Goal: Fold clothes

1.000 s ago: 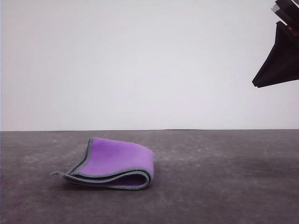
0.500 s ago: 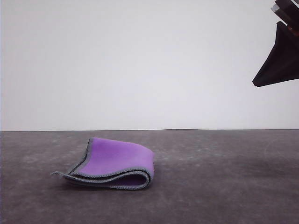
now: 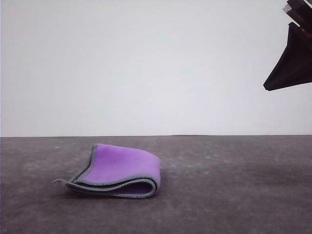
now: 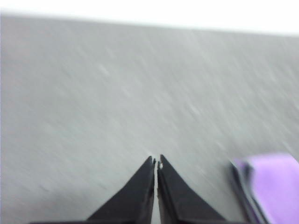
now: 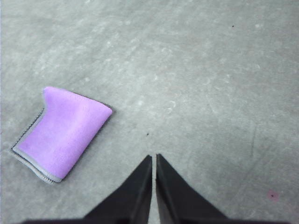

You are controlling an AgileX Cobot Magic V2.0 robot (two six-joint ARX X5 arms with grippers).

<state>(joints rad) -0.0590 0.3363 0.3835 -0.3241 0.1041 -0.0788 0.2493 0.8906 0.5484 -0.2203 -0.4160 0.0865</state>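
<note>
Purple-faced cloth lies folded double, grey stitched edging showing; both claws pressed together, empty.

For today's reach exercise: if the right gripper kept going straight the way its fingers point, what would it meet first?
Most likely bare table. The right gripper, shut, points at open surface; the folded cloth lies off to one side of that line, though depth is uncertain.
</note>
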